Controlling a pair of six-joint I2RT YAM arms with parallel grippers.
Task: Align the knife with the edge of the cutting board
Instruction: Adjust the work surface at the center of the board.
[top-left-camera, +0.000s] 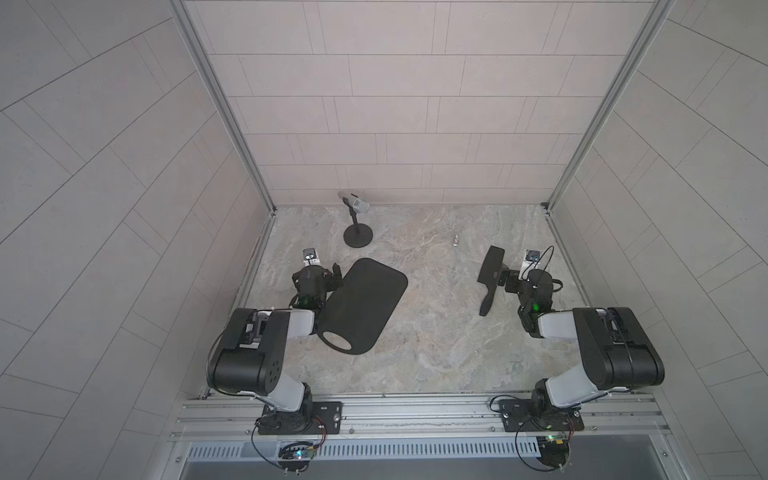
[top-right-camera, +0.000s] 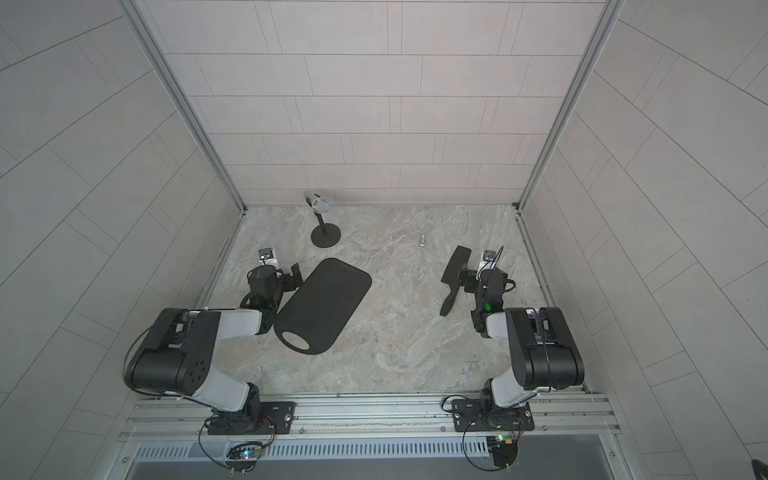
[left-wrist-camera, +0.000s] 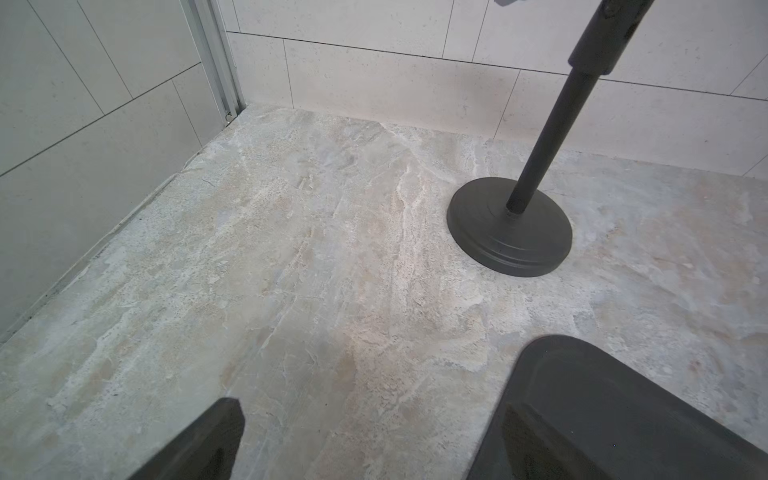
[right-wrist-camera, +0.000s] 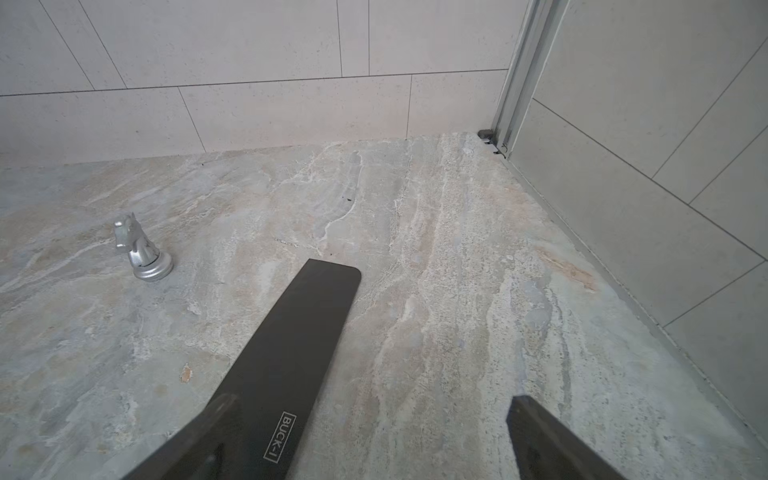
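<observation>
The black cutting board (top-left-camera: 365, 299) (top-right-camera: 328, 299) lies slantwise left of centre on the stone table, its oval handle hole toward the front. Its rounded far corner (left-wrist-camera: 648, 399) shows in the left wrist view. My left gripper (top-left-camera: 336, 275) (left-wrist-camera: 374, 405) stands open at the board's far left edge, with bare table between its fingers. The black knife (top-left-camera: 491, 264) (top-right-camera: 456, 266) lies flat at the right, handle toward the front. My right gripper (top-left-camera: 504, 277) (right-wrist-camera: 370, 399) is open just right of the blade (right-wrist-camera: 299, 345). One finger (right-wrist-camera: 216, 419) hangs over the blade.
A microphone on a stand with a round black base (top-left-camera: 357, 236) (left-wrist-camera: 511, 232) stands at the back, behind the board. A small silver chess knight (top-left-camera: 456, 240) (right-wrist-camera: 143, 249) stands at the back centre. Tiled walls close in the table on three sides.
</observation>
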